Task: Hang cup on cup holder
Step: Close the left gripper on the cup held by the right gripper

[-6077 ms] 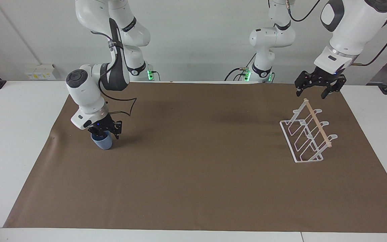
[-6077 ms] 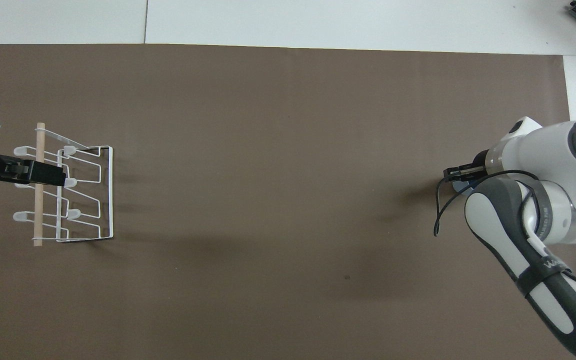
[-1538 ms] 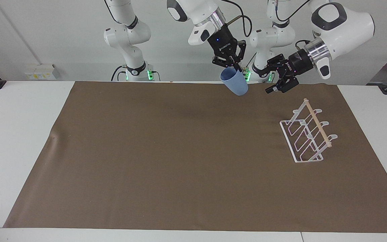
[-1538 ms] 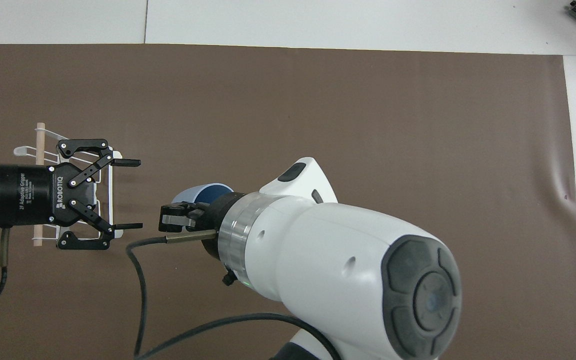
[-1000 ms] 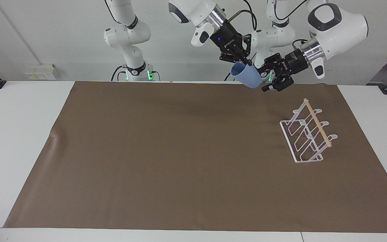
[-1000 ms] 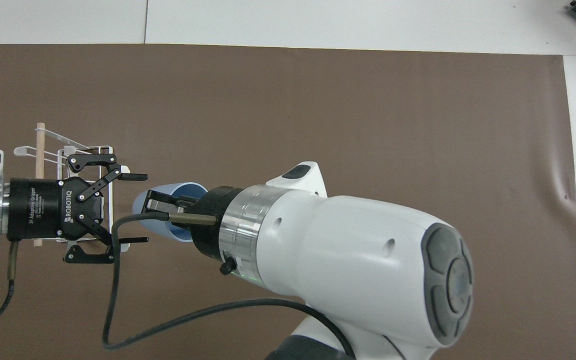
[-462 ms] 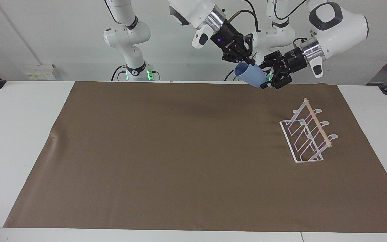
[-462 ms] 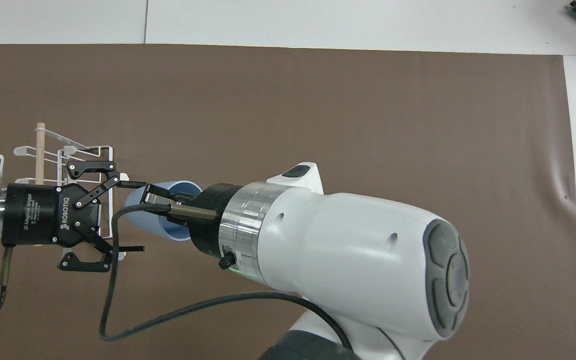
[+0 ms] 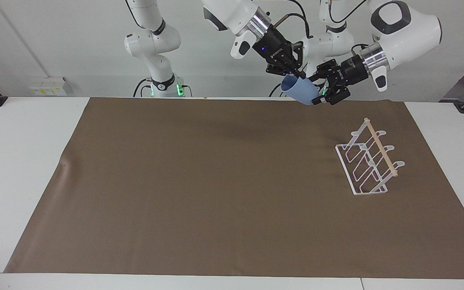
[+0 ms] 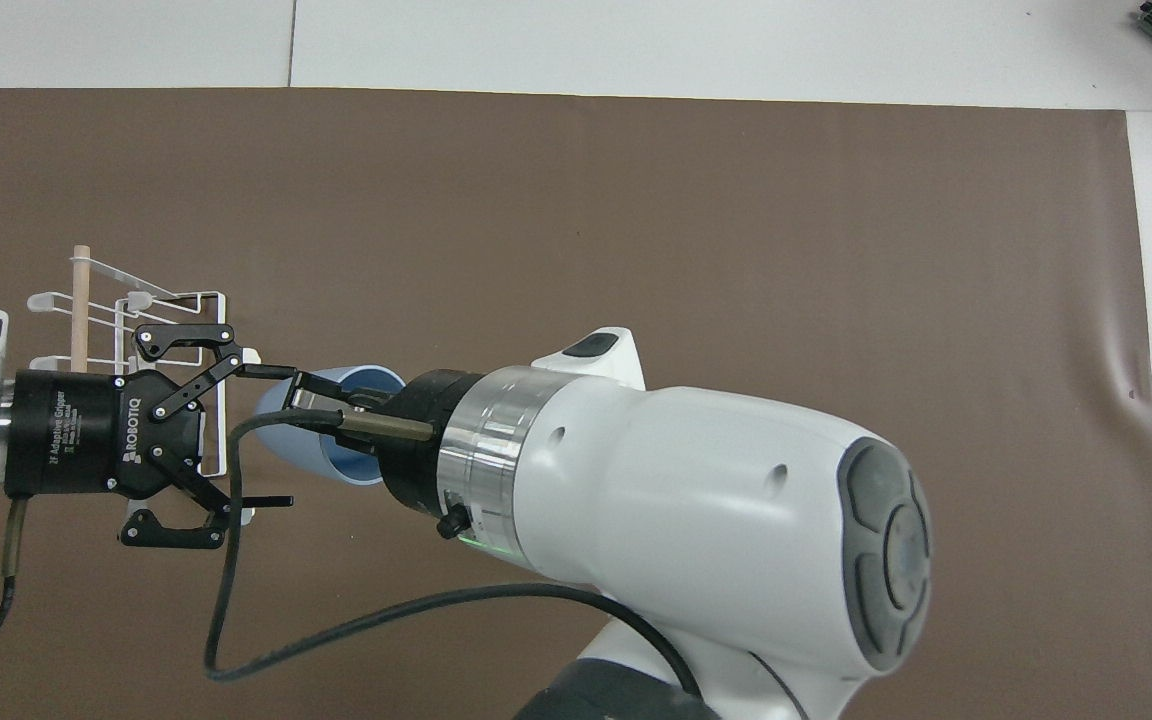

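Note:
The light blue cup [image 9: 298,89] [image 10: 281,445] hangs tilted in the air over the mat. My right gripper [image 9: 296,75] [image 10: 308,392] is shut on its rim. My left gripper [image 9: 316,90] [image 10: 266,435] is open, level with the cup, with its fingers on either side of the cup's bottom end. I cannot tell whether they touch it. The white wire cup holder [image 9: 371,161] [image 10: 151,300] with its wooden rod stands on the mat toward the left arm's end. In the overhead view the left gripper partly covers it.
A brown mat [image 9: 216,181] covers most of the white table [image 9: 18,161]. The mat has a small crease [image 9: 63,165] [image 10: 1126,385] toward the right arm's end. The right arm's cable [image 10: 236,560] loops below its wrist.
The right gripper carried the cup a long way toward the left gripper. The left gripper rose and moved in, so its open fingers now flank the cup's bottom. Both have barely moved in the last half second.

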Controlling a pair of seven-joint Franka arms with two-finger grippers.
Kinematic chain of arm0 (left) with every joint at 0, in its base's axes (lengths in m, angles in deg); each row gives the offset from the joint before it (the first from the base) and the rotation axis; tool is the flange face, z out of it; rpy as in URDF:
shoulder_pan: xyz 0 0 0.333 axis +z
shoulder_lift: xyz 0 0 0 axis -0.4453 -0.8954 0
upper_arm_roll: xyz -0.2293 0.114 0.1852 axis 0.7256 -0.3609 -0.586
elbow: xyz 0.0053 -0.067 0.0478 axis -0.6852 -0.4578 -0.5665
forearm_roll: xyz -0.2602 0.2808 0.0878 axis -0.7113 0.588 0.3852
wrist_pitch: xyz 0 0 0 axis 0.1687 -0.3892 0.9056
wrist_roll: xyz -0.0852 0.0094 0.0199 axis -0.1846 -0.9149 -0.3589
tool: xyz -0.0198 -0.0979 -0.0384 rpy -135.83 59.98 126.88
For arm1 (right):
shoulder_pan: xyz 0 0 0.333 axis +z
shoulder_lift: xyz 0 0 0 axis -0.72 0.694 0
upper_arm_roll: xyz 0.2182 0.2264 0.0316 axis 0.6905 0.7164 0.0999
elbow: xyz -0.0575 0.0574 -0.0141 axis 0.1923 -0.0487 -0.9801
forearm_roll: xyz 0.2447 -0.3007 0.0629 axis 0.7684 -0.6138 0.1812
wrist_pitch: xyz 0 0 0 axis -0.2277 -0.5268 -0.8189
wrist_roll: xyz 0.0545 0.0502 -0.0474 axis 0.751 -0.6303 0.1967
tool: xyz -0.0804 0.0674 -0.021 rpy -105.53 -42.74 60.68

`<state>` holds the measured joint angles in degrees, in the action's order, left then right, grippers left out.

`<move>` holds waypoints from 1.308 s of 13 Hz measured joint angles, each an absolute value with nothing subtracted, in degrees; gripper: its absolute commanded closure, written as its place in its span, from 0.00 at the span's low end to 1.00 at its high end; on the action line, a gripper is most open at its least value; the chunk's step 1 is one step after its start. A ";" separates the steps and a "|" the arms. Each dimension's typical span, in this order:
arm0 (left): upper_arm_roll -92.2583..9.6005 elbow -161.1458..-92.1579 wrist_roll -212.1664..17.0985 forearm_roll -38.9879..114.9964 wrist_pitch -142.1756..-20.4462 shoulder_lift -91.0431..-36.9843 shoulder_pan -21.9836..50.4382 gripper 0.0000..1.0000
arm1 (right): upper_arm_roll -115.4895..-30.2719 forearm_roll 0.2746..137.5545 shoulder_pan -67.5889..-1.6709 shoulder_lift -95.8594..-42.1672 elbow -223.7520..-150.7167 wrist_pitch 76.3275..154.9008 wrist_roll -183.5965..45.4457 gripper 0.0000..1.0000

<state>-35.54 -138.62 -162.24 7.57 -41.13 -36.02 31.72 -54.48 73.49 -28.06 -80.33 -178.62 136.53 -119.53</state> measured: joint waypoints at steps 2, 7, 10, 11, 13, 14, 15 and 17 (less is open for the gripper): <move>-35.10 -138.67 -162.29 7.41 -42.32 -35.95 30.97 0.00 | -54.48 73.49 -28.06 -80.34 -178.87 136.51 -119.53 1.00; -35.00 -139.36 -162.33 7.40 -43.44 -35.59 30.52 0.00 | -54.48 73.49 -28.06 -80.33 -179.15 136.50 -119.53 1.00; -35.00 -139.72 -162.11 7.40 -43.71 -35.35 30.52 0.01 | -54.48 73.49 -28.05 -80.33 -179.19 136.50 -119.53 1.00; -35.00 -139.93 -162.08 7.40 -43.86 -35.24 30.52 0.14 | -54.48 73.49 -28.04 -80.33 -179.21 136.50 -119.53 1.00; -35.01 -140.48 -162.05 7.40 -44.36 -35.00 30.52 0.98 | -54.48 73.49 -28.00 -80.34 -179.26 136.21 -119.53 1.00; -35.06 -140.72 -162.05 7.40 -44.85 -34.91 30.52 1.00 | -54.47 73.49 -27.99 -80.38 -179.30 135.58 -119.53 1.00; -35.13 -140.89 -161.77 7.43 -45.03 -34.81 30.53 1.00 | -54.50 73.49 -28.00 -80.43 -179.40 135.44 -119.53 1.00; -35.12 -141.01 -161.68 7.43 -45.12 -34.70 30.52 1.00 | -54.49 73.49 -27.98 -80.47 -179.44 135.44 -119.53 1.00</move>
